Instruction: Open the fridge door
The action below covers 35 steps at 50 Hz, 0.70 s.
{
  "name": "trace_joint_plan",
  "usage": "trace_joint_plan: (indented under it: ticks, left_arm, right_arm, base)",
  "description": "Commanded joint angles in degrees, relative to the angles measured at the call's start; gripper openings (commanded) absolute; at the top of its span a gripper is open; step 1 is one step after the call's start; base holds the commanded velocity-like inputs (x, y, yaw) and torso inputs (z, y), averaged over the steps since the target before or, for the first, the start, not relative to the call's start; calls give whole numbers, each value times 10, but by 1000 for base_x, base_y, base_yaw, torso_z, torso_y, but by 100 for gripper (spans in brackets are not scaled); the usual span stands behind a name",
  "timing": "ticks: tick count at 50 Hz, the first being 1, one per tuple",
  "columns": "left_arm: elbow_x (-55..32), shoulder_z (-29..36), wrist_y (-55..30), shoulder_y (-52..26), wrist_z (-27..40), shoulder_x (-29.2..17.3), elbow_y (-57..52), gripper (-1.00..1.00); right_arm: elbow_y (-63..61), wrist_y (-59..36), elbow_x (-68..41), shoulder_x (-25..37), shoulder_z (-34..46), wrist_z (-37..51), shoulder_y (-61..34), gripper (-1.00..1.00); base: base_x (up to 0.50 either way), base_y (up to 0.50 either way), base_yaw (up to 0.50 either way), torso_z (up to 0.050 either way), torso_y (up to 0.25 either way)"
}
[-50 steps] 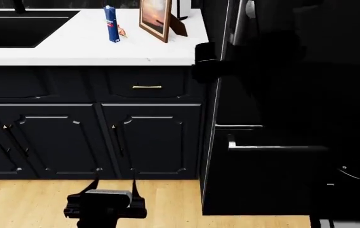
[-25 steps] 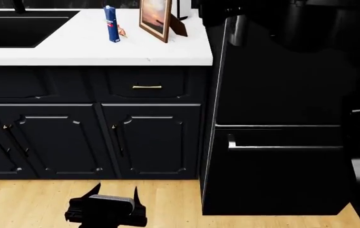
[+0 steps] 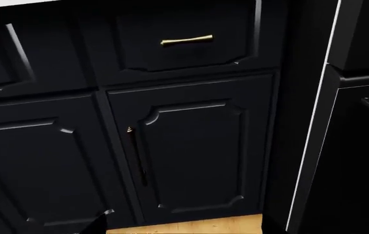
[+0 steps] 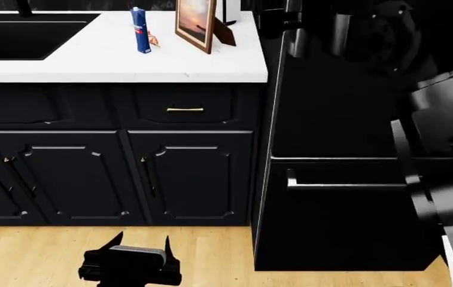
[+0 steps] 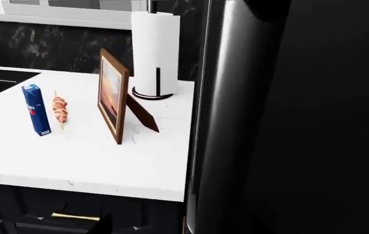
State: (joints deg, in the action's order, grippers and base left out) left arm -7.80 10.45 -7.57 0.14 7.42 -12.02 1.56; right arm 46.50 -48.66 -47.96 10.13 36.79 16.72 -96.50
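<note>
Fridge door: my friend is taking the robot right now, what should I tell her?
Left gripper: open, holding nothing, low over the wooden floor in front of the cabinets.
Right gripper: raised beside the top of the silver bar handle; too dark to tell whether it is open or shut, or gripping the bar.
Fridge door: looks shut, flush above the lower drawer.
Done: right arm brought up to the handle.
Left: confirm a grip on the vertical bar, then pull the door open.
</note>
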Motion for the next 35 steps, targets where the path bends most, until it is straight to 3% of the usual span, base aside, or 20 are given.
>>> trace_joint_plan:
  ticks: [1,8,21,28,29,35]
  left_arm:
    - [-3,-2,8,-10,2,-2,23,100]
    - [-9,-5,13,-18,1,-2,41,100]
    - [-19,-15,20,-33,6,-3,73,100]
    - [-22,-17,22,-41,7,-5,84,100]
    - [-22,-16,20,-41,7,-6,82,100]
    - [-22,-13,13,-34,10,-9,61,100]
  right_arm:
    - [257,136,73,-68,40,-97,-48,100]
    - [285,155,129,-77,-15,-99,-37,100]
    - [285,151,348,-98,-236,-127,-3,100]
    - [285,166,380,-101,-261,-137,0,100]
    - [285,171,385,-100,-266,-136,-1,-100]
    - [285,190,422,-98,-290,-143,-5,-100]
  base:
    - [0,0,0,0,0]
    - [0,0,0,0,0]
    - [0,0,0,0,0]
    - [0,0,0,0,0]
    - [0,0,0,0,0]
    - [0,0,0,0,0]
